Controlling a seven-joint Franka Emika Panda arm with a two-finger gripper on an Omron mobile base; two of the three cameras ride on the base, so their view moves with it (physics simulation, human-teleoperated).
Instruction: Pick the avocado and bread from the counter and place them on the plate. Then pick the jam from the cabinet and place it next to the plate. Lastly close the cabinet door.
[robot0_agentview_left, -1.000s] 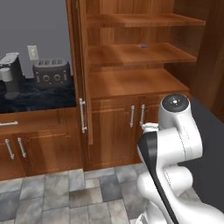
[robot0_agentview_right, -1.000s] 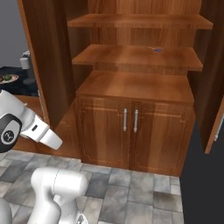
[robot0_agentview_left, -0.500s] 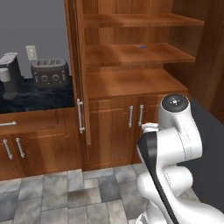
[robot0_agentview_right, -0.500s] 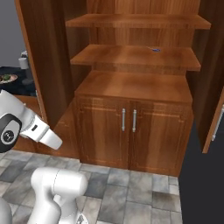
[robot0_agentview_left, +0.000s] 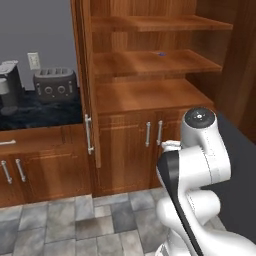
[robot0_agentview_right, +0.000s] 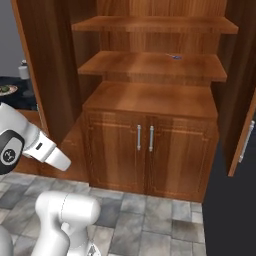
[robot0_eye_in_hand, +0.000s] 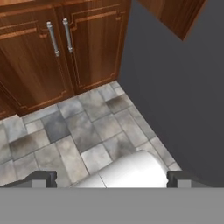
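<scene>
The tall reddish-brown cabinet (robot0_agentview_left: 150, 95) (robot0_agentview_right: 150, 95) stands straight ahead with bare shelves. Its left cabinet door (robot0_agentview_left: 91, 75) (robot0_agentview_right: 47, 65) stands swung open, and a right one (robot0_agentview_right: 244, 145) hangs open too. My gripper (robot0_eye_in_hand: 111, 179) is open with nothing between its fingertips (robot0_eye_in_hand: 41, 178), pointing down at the tiled floor before the two small lower doors (robot0_eye_in_hand: 57, 48). The black counter (robot0_agentview_left: 35, 112) runs to the left. A sliver of the plate (robot0_agentview_right: 6, 90) with something dark greenish on it shows at the far left, too small to name. Bread and jam are out of view.
A toaster (robot0_agentview_left: 54, 85) and a coffee machine (robot0_agentview_left: 9, 87) stand on the counter. A tiny bluish speck (robot0_agentview_left: 161, 53) lies on the middle shelf. A dark wall (robot0_eye_in_hand: 183, 87) bounds the right side. My own arm (robot0_agentview_left: 195, 165) fills the foreground.
The whole picture has slid slightly left in both base views, so the base has moved. The arm holds its pose and the gripper stays open.
</scene>
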